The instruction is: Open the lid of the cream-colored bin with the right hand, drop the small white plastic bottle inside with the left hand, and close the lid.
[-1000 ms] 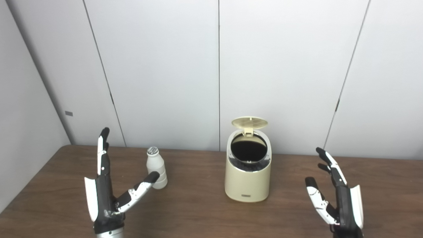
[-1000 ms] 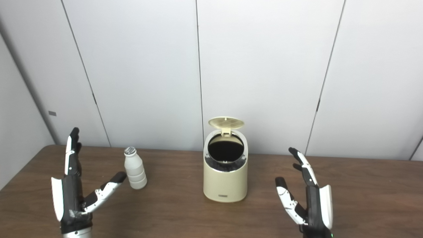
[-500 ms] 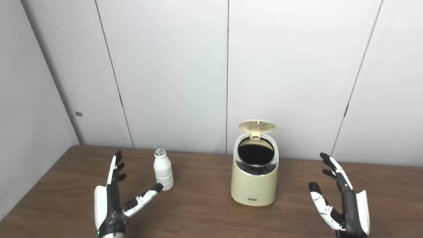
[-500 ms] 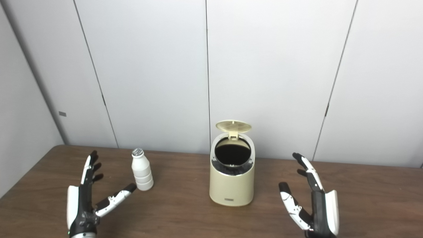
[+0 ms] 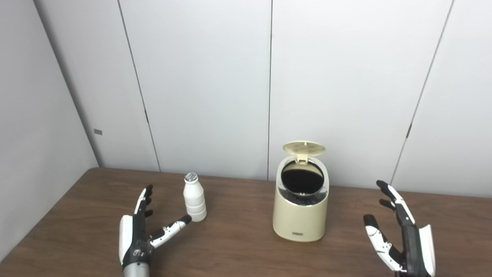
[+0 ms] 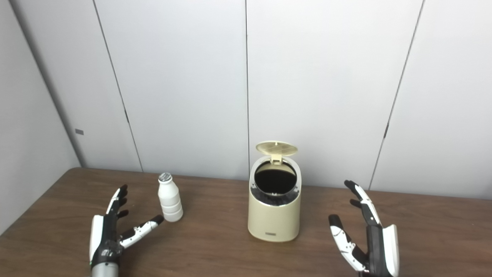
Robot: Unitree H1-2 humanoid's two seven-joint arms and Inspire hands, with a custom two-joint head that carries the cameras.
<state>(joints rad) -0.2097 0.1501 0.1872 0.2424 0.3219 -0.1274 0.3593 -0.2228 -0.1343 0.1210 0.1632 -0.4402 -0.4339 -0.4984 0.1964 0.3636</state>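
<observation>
— Bottle first, or the hands? Start with what sits closest.

— Closest are the hands. The left hand is low at the near left of the brown wooden surface, fingers spread and pointing away, thumb angled out toward the small white plastic bottle; it holds nothing. The thumb tip lies just beside the bottle's base, and I cannot tell whether it touches. The right hand is raised at the near right, fingers apart, palm turned inward, also empty and well apart from the bin.

— And the bottle itself?

— White, ribbed around its lower body, narrowing to a neck with a silvery foil-looking cap. It stands upright, long axis vertical, cap up, on the left half of the surface, just beyond the left hand.

— The bin?

— The cream-colored bin stands right of the bottle, near the middle, well clear of it. A rounded body with a small dark label low on its front. Its top slopes toward the camera, showing a dark round mouth. The lid is swung up on its rear hinge, ribbed underside showing.

— Behind that?

— Pale grey wall panels with thin vertical seams.
</observation>
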